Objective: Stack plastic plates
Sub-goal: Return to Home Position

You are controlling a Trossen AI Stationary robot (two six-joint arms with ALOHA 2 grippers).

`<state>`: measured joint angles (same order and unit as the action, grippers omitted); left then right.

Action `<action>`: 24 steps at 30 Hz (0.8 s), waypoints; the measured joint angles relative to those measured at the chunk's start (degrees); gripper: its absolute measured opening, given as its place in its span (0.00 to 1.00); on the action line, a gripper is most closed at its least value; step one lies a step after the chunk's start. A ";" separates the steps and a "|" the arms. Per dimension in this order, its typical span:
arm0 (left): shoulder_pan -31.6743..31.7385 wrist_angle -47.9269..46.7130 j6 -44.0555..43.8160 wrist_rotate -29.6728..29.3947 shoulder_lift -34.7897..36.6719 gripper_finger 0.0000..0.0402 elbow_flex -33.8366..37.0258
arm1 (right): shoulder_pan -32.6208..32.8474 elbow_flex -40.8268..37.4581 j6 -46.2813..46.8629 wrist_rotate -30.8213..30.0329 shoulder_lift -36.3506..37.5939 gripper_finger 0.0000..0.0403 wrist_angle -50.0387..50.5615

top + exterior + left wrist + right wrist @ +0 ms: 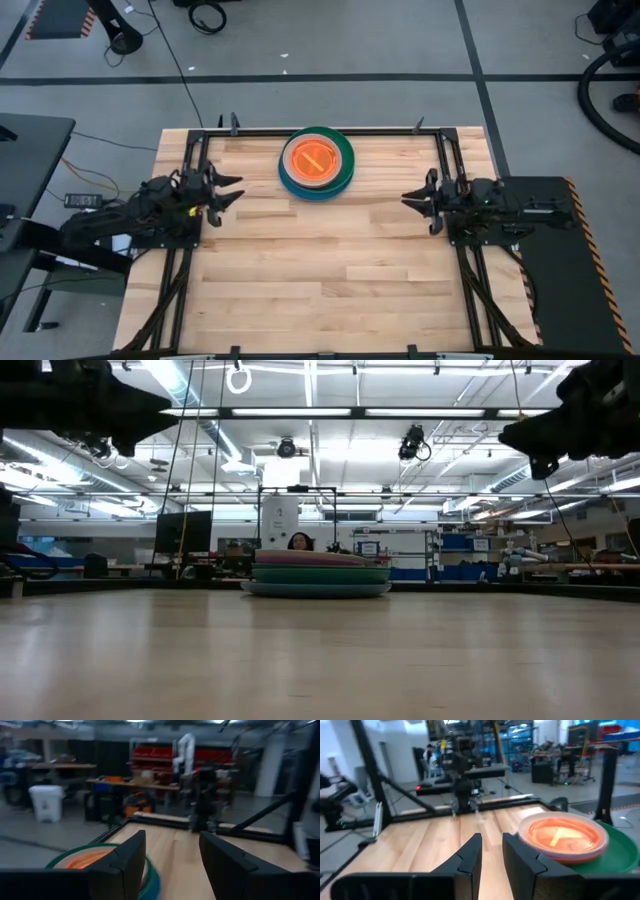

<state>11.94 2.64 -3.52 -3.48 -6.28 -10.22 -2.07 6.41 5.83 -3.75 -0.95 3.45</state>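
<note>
The plastic plates stand in one stack [316, 163] near the table's far edge, middle. A large blue plate rests on the wood, dark green above it, smaller ones on those, and a translucent orange plate on top. The stack also shows in the low view [315, 574], the left wrist view [85, 859] and the right wrist view [565, 837]. My left gripper [236, 194] hovers open near the table's left edge. My right gripper [408, 198] hovers near the right edge, fingers apart by a narrow gap. Both are clear of the stack and above the table.
Black metal frame rails [330, 131] run along the table's far edge and down both sides under the arms. Bare wood [320, 270] spreads across the middle and near half. A person [298, 542] sits far behind the table in the room.
</note>
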 joint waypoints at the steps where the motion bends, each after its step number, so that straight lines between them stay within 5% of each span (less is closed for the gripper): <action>1: -0.85 1.49 0.06 0.05 0.20 0.47 0.97 | 0.13 -0.87 -0.54 0.65 0.05 0.21 -0.61; 10: -5.19 10.38 1.03 -1.35 0.34 0.27 9.71 | 0.55 -6.05 -0.50 3.60 0.15 0.02 -5.08; 16: -5.02 12.56 4.16 0.75 0.37 0.04 9.71 | 0.55 -6.05 -1.50 3.57 -0.78 0.04 -4.42; 24: -5.02 13.59 4.30 1.10 0.28 0.03 9.71 | 0.36 -6.05 -4.41 1.75 -0.97 0.04 -5.07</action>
<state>6.92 16.23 0.78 -2.37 -6.00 -0.51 -1.72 0.36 1.42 -2.00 -1.91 -1.62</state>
